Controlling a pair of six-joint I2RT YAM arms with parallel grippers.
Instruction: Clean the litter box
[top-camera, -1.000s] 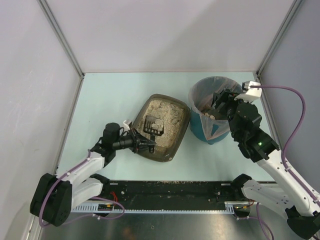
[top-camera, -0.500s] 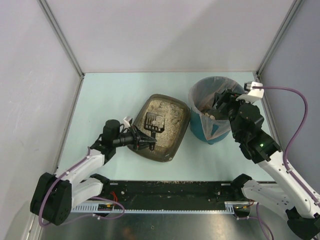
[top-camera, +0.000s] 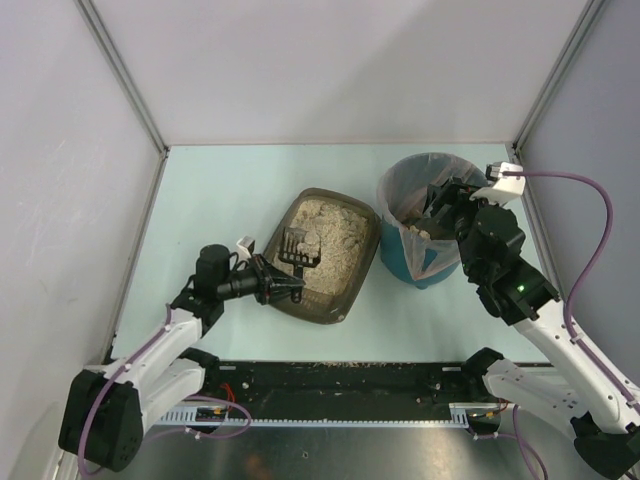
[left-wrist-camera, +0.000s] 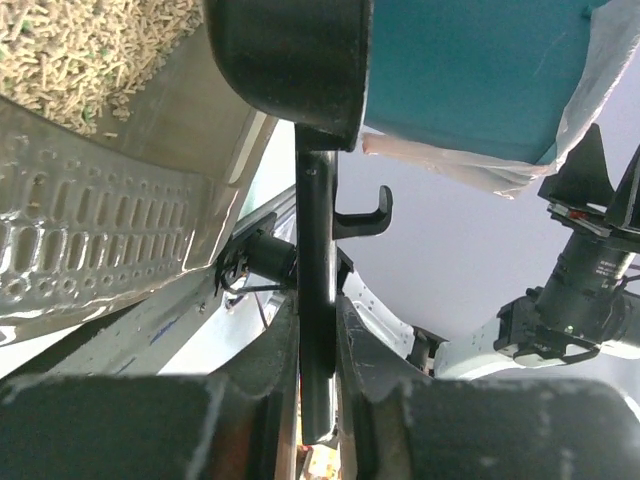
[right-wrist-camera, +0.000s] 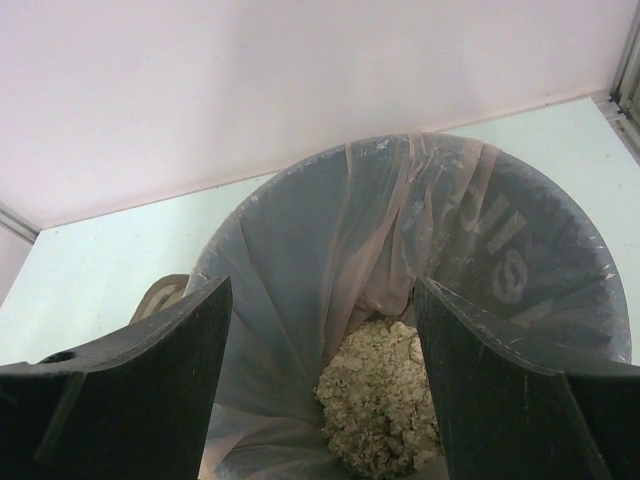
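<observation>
The dark brown litter box (top-camera: 345, 298), with beige grainy litter (top-camera: 338, 232), sits at the table's middle. A small black slotted scoop (top-camera: 298, 250) lies over the litter at the box's left side. My left gripper (top-camera: 288, 291) is at the box's near-left rim and is shut on the scoop's black hooked handle (left-wrist-camera: 316, 250). In the left wrist view the gripper (left-wrist-camera: 317, 315) clamps that handle, and litter (left-wrist-camera: 70, 40) shows at the upper left. My right gripper (top-camera: 437, 212) hangs open and empty over the teal bin (top-camera: 425, 262); in the right wrist view the gripper (right-wrist-camera: 320, 400) frames the bin.
The teal bin's clear bag liner (right-wrist-camera: 300, 260) holds a clump of dumped litter (right-wrist-camera: 385, 410). The bin stands right of the box and close to it, and shows in the left wrist view (left-wrist-camera: 460, 70). Enclosure walls stand left, right and behind.
My left arm has drawn back to the left, and the scoop has shifted a little left across the litter with it. The right arm has not moved.
</observation>
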